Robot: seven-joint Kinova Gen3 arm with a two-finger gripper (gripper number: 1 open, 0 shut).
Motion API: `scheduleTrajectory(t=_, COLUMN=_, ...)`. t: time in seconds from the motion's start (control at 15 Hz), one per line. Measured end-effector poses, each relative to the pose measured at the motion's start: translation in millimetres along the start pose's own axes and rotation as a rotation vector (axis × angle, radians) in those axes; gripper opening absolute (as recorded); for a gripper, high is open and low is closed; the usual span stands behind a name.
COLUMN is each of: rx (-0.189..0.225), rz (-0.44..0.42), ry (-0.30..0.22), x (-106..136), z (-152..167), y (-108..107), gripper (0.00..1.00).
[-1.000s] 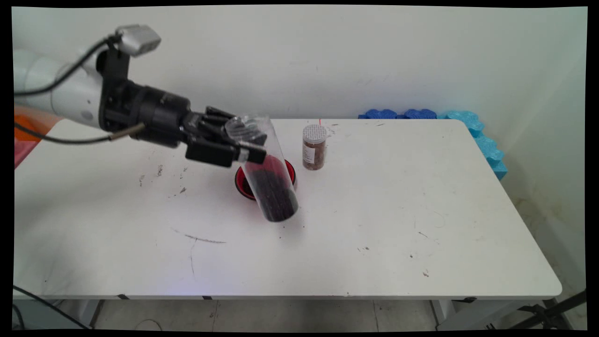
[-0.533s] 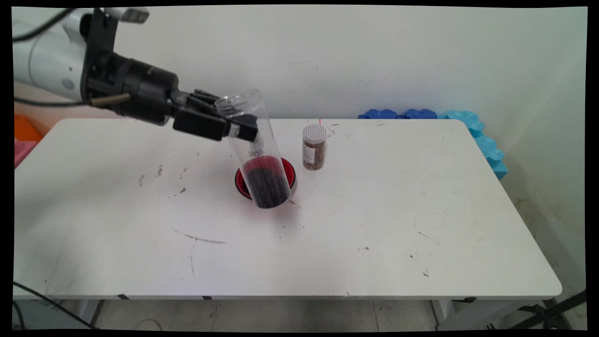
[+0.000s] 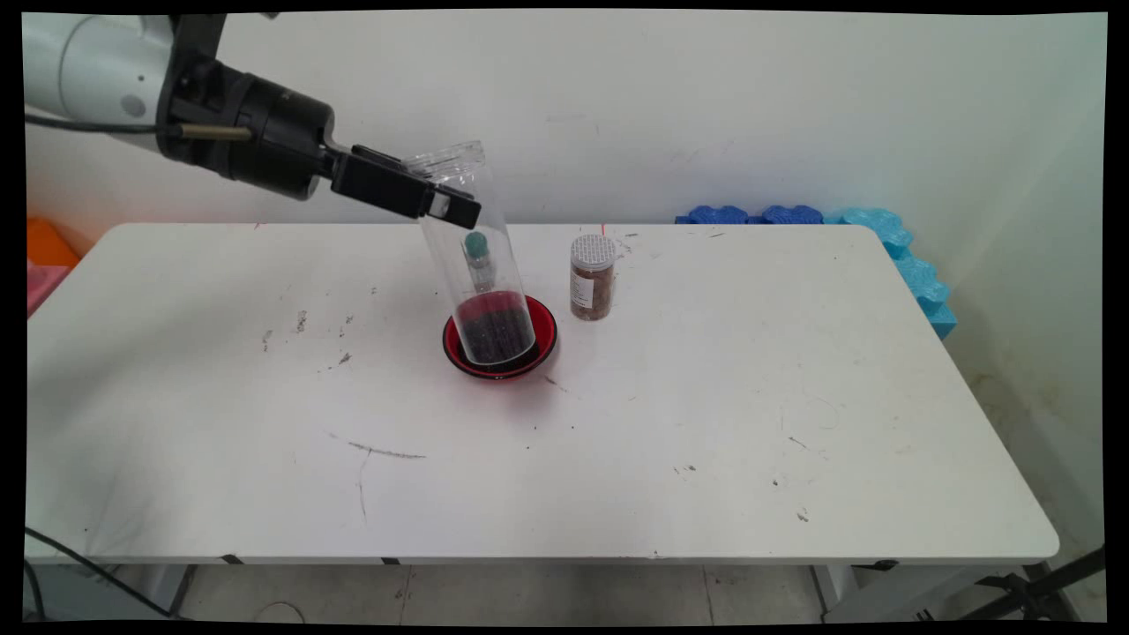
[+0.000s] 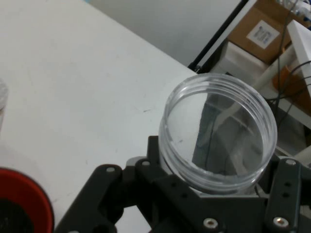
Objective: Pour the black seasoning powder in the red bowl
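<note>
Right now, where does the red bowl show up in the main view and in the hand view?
Main view: the red bowl sits centre-left on the white table, behind the base of the clear jar gripped near its open top by the gripper.
Hand view: red bowl at the bottom-left corner, cut by the edge.
Shared landmark: the clear jar, its open mouth right of centre in the hand view.

1 clear jar (image 3: pixel 476 256), 1 red bowl (image 3: pixel 540 339), 1 spice bottle (image 3: pixel 592 277), 1 table (image 3: pixel 706 423).

Red bowl (image 3: pixel 500 339) and spice jar (image 3: pixel 592 277) crowd mid-table; front and right lie open
</note>
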Motion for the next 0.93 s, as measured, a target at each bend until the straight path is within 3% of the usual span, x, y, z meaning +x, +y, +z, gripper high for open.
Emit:
scheduleTrajectory(t=0.53, rx=0.053, rz=-0.222, ry=-0.06, x=-2.0, z=1.1, y=-30.6, gripper=0.0)
scheduleTrajectory(t=0.93, rx=0.05, rz=-0.405, ry=-0.108, x=-10.5, z=6.6, y=-50.4, gripper=0.0)
